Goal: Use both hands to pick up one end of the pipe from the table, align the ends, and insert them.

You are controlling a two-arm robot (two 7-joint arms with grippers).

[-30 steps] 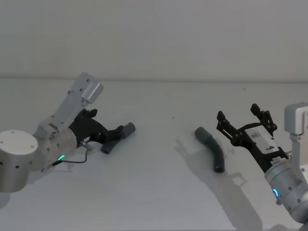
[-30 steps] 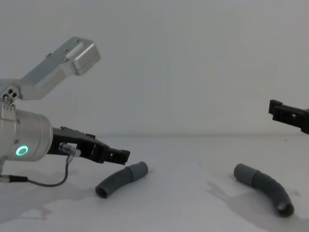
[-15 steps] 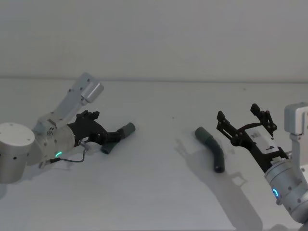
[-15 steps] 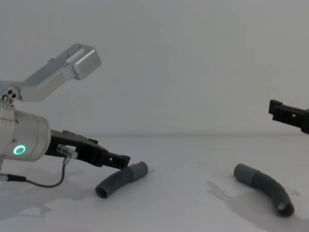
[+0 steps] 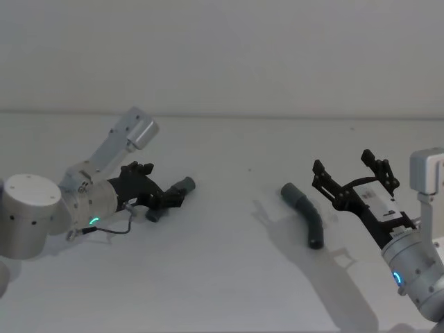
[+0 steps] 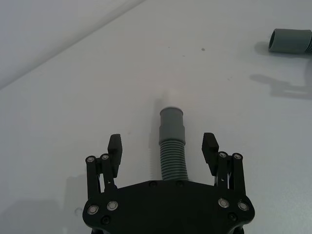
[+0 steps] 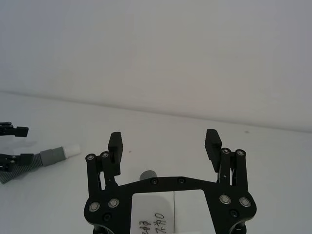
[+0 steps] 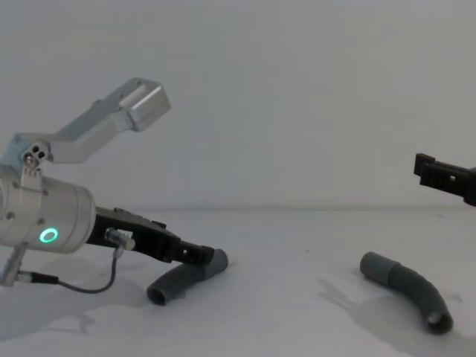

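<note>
White tabletop [image 5: 222, 277] meeting a pale wall [image 5: 222, 55]; two pipe pieces lie on it, well apart.

Left side: the left arm reaches in low over the tabletop, a green ring light [image 8: 48, 236] glowing on its silver wrist. The left hand [image 5: 171, 199] is open. Its two fingers [image 6: 115, 146] stand on either side of the left pipe [image 8: 175, 282], level with the ribbed part. The wrist view shows a clear gap between each finger and the hose, so nothing is gripped. The left pipe lies on the tabletop. Its smooth grey cuff [image 6: 172, 124] and narrow white tip [image 6: 171, 97] point away from the hand, toward the middle of the tabletop. Its open dark end faces the robot, as the chest view shows.

Centre-right: the right pipe [image 5: 305, 210] rests on the tabletop as a curved piece. Its lighter socket cuff [image 8: 374, 265] is turned toward the left pipe and its dark open end [image 8: 440, 322] toward the robot.

Right side: the right hand [image 5: 343, 160] is held above the tabletop, just to the right of the right pipe and clear of it. Its fingers [image 7: 115, 144] are spread wide apart and hold nothing. One black finger of this hand enters the chest view at the right edge, well above the right pipe.
</note>
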